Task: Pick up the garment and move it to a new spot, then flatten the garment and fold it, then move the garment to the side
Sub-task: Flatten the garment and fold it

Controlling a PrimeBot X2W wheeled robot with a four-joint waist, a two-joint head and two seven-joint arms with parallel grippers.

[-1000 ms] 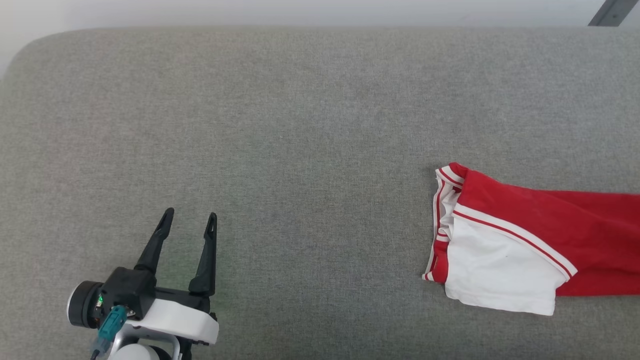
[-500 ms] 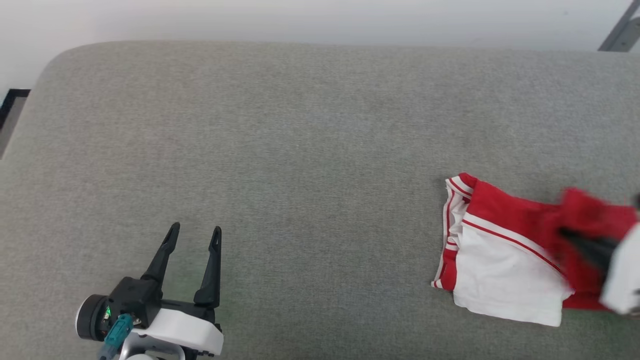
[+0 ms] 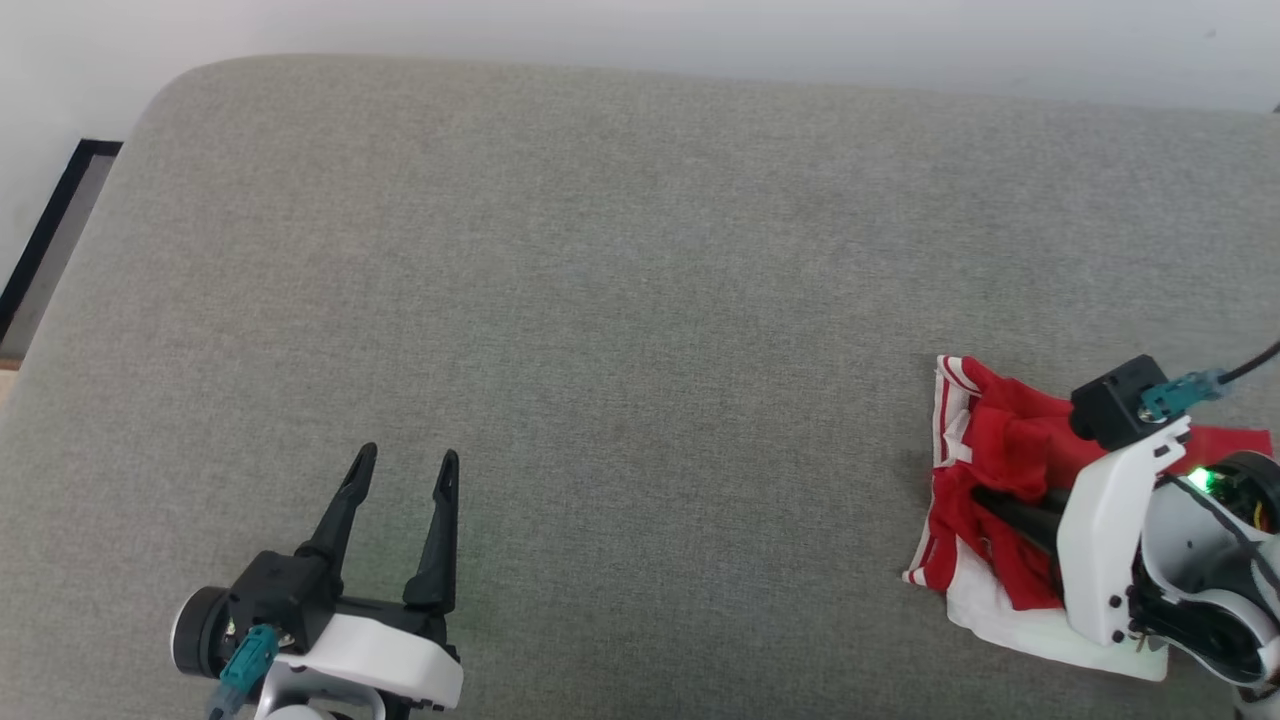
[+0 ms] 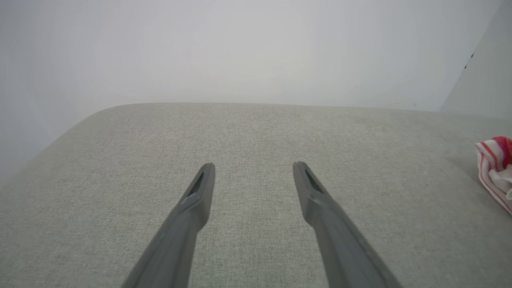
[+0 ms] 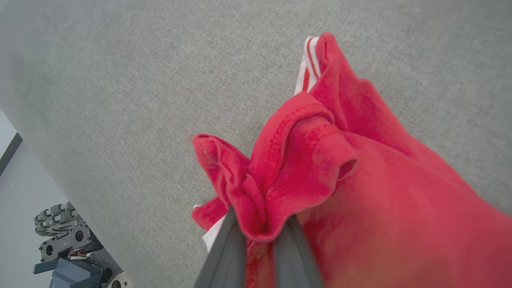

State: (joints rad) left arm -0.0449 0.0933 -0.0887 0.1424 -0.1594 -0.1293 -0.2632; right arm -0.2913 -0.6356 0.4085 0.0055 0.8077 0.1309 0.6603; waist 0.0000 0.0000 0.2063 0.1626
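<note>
The garment (image 3: 1000,440) is a red shirt with white panels and striped trim, bunched up at the right of the grey cushioned surface (image 3: 600,300). My right gripper (image 3: 985,497) is shut on a fold of its red cloth. In the right wrist view the red garment (image 5: 360,160) wraps over the gripper (image 5: 260,232) and hides the fingertips. My left gripper (image 3: 408,455) stands open and empty at the lower left, far from the shirt. The left wrist view shows that gripper (image 4: 253,166) open over bare fabric, with the garment (image 4: 494,160) at the right edge.
A pale wall runs behind the surface's rounded far edge. A dark-framed strip of floor (image 3: 60,220) shows past the left edge. The right wrist view shows the robot's base and wheels (image 5: 64,248) below the surface's edge.
The head camera has shifted. My right gripper has come in from the right holding red cloth, and the flat-lying garment has been gathered into a bunch. The left gripper keeps its pose.
</note>
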